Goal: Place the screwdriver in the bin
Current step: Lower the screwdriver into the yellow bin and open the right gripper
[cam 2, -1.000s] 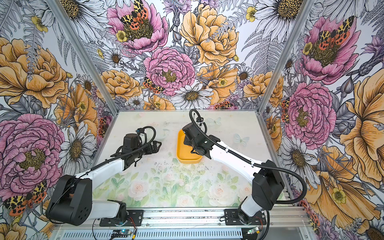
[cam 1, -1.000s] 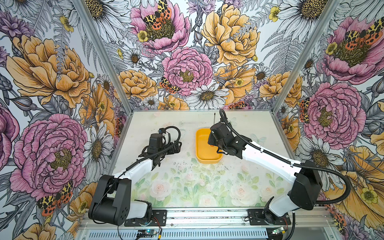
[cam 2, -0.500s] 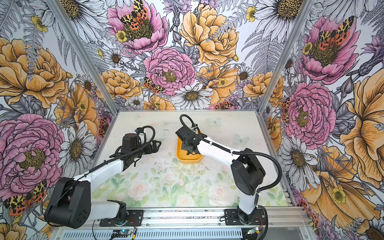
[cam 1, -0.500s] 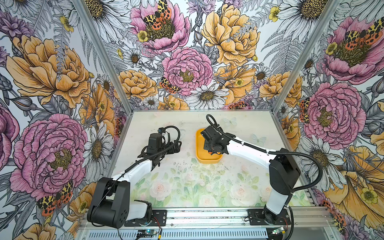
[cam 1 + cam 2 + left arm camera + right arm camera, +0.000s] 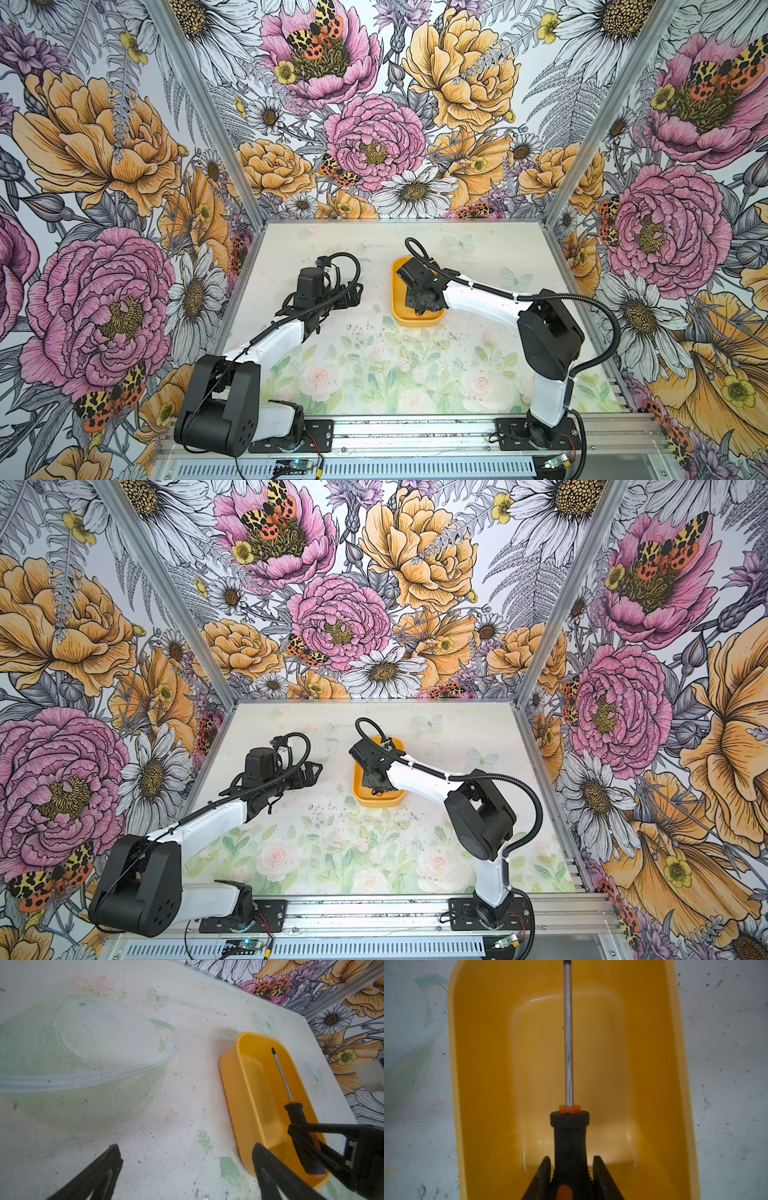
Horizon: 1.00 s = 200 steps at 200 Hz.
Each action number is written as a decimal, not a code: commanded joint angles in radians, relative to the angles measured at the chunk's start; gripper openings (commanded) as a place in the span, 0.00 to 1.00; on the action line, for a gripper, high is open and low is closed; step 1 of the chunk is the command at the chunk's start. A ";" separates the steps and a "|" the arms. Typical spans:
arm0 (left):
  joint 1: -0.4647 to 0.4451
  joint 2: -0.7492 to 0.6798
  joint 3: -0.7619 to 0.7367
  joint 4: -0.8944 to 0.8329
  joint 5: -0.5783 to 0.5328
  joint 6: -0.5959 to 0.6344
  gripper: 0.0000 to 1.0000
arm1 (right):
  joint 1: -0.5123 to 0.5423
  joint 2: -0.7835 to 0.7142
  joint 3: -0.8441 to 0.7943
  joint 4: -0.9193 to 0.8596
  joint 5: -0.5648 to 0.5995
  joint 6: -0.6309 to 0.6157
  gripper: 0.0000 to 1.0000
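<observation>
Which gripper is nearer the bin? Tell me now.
Right. The right gripper is over the bin, shut on the screwdriver inside it; the left gripper hangs open to the bin's side, apart from it.

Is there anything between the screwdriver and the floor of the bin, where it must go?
Nothing visible does. The right gripper holds the screwdriver by its handle, lengthwise over the bin, whose floor beneath it is bare.
</observation>
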 commanded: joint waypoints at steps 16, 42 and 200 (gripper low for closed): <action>-0.008 -0.011 -0.004 -0.001 -0.011 0.007 0.99 | -0.011 0.037 0.039 0.000 -0.017 0.013 0.00; -0.007 -0.007 -0.005 -0.001 -0.011 0.009 0.99 | -0.013 0.057 0.042 0.003 -0.022 0.013 0.00; -0.008 0.017 0.002 -0.001 -0.014 0.010 0.99 | -0.033 0.142 0.077 0.003 -0.048 -0.023 0.04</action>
